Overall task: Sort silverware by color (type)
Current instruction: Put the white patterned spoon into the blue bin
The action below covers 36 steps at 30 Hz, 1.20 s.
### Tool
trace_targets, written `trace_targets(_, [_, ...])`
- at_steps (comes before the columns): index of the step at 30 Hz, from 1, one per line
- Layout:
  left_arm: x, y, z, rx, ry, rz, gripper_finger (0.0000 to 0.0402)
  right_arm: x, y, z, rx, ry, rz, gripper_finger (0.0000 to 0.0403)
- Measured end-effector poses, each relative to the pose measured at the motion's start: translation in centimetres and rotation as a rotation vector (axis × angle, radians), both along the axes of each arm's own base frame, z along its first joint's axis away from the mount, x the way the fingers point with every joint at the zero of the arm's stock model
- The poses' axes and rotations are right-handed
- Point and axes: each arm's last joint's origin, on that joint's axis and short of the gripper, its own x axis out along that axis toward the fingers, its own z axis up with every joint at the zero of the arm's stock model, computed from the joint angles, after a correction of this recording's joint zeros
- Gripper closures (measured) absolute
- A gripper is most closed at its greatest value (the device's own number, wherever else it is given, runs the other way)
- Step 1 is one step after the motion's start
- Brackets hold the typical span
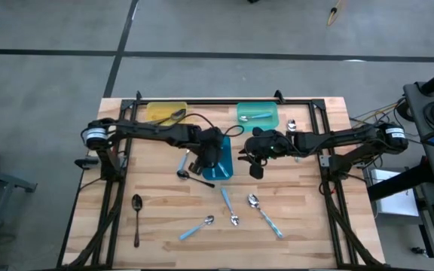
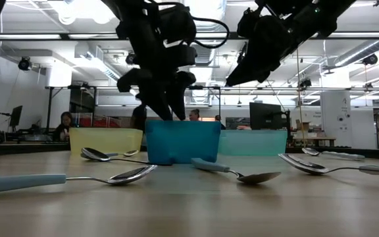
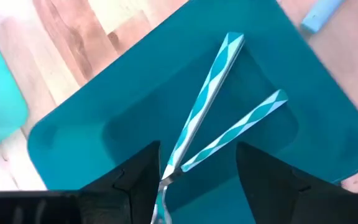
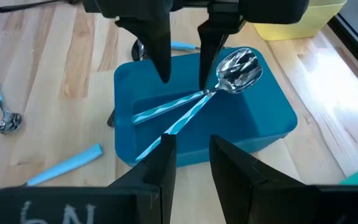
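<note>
From overhead, I see loose spoons point(image 1: 233, 209) with light blue handles at the lower centre of the wooden worktop point(image 1: 164, 211), and a black spoon point(image 1: 136, 218) at lower left. Mid-frame, my left end effector point(image 1: 204, 159) hangs open over the blue tray point(image 1: 224, 172), where two blue-handled spoons point(image 4: 191, 106) lie crossed. My right end effector point(image 1: 256, 159) hovers just right of it, fingers parted, holding nothing. Farther back sit a yellow tray point(image 1: 157, 113) and a teal tray point(image 1: 270, 109).
</note>
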Motion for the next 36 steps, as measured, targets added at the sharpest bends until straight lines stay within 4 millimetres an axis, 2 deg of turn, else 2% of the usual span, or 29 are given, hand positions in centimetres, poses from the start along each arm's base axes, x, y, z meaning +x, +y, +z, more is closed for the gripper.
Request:
trace_targets(13, [0.7, 0.2, -1.8, 0.055, 0.055, -0.060, 0.0215, 0.0, -0.6, 0.0, 0.005, -0.005, -0.026, 0.0317])
trace_targets(19, [0.9, 0.2, -2.5, 0.067, 0.077, -0.093, 0.0234, 0.0, -0.7, 0.0, -0.004, -0.005, -0.046, 0.0317])
trace_targets(24, [0.9, 0.5, -2.8, 0.131, 0.098, -0.074, 0.0248, 0.0, -0.7, 0.0, -0.006, -0.005, -0.051, 0.0317])
trace_targets(36, [1.0, 0.5, -2.8, 0.154, 0.100, -0.113, 0.0248, 0.1, -0.8, 0.3, 0.000, -0.034, -0.056, 0.0317])
